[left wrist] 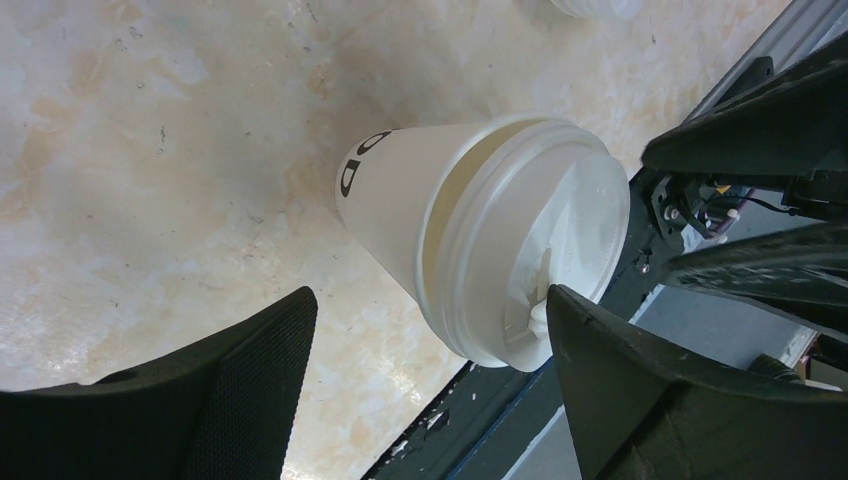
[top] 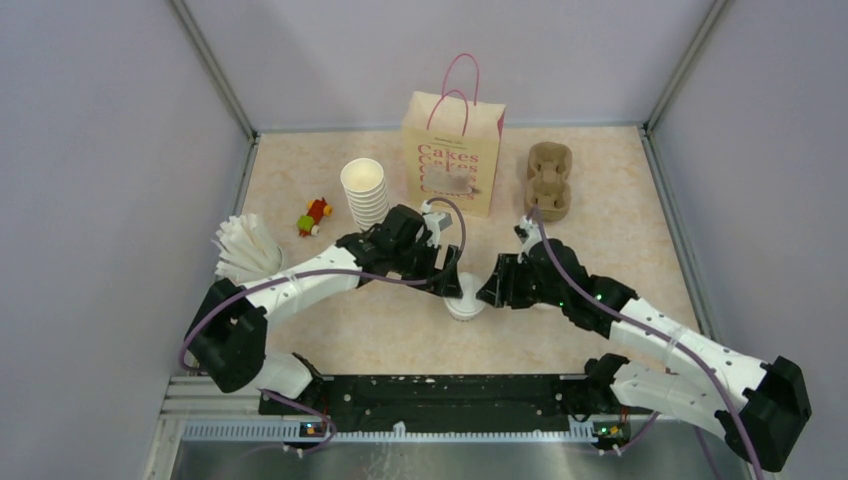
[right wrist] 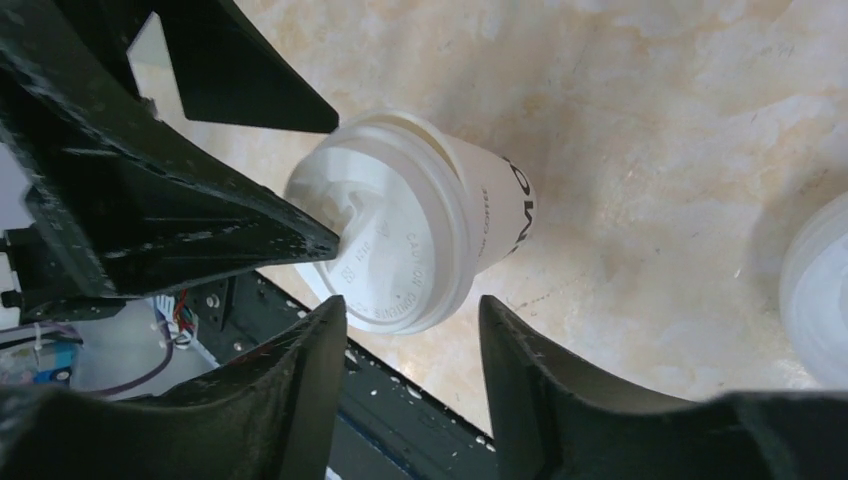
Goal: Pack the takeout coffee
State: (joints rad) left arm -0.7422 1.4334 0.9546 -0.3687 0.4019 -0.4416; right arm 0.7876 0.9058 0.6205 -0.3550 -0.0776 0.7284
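Item: takeout coffee [top: 463,301], lid on, stood upright on table [top: 620,200], near-centre, btwn both grippers. Left gripper [left wrist: 430,298]: fingers spread, both on left side of cup, no pinch. Right gripper [right wrist: 412,305]: fingers spread, lid rim at the gap, not clamped. Cakes bag [top: 452,150] stood far of cup. Cardboard carrier [top: 550,180] lay far right.

- Takeout coffee [top: 463,303], top view: partly hidden behind left tool [top: 452,287] and right tool [top: 487,290]; most of the lid top shows.
- Cup lettering [left wrist: 362,160]: wraps out of sight, unreadable.
- Pale round object [right wrist: 822,290]: cut by frame edge, blurred.
- Small coloured toy [top: 314,215]: too small to identify.
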